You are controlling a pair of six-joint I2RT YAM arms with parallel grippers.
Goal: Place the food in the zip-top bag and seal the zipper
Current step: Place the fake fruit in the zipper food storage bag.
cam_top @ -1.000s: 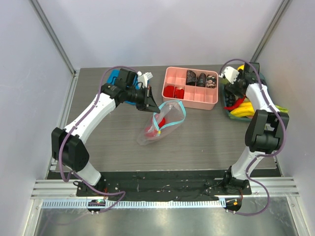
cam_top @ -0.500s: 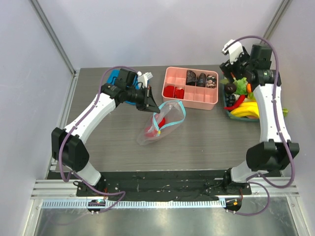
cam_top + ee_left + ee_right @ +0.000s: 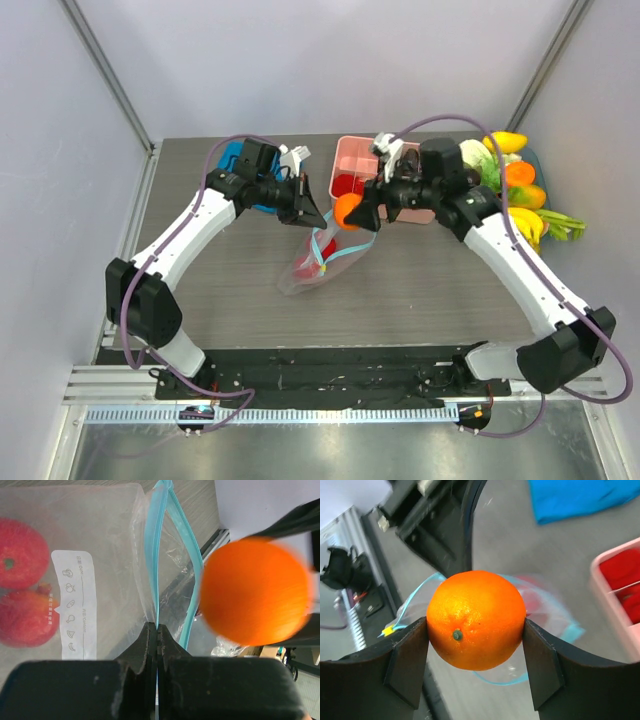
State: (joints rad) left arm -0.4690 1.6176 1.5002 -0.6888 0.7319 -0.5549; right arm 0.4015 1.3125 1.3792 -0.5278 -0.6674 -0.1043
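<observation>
The clear zip-top bag (image 3: 322,255) lies mid-table with its mouth held up, two red fruits (image 3: 22,595) inside it. My left gripper (image 3: 312,215) is shut on the bag's teal-blue zipper strip (image 3: 159,555) at the mouth edge. My right gripper (image 3: 350,212) is shut on an orange (image 3: 347,211) and holds it just above the open mouth. The orange fills the right wrist view (image 3: 476,620), with the bag's blue rim (image 3: 510,677) below it. The orange also shows at the right of the left wrist view (image 3: 255,590).
A pink divided tray (image 3: 420,205) with red and dark pieces stands at the back. A bin of toy food (image 3: 520,190), banana, orange and green pieces, sits at the back right. A folded blue cloth (image 3: 232,160) lies behind the left arm.
My right arm has swung left from the food bin to above the bag's mouth, carrying the orange. The left gripper has kept its hold on the bag's mouth.
</observation>
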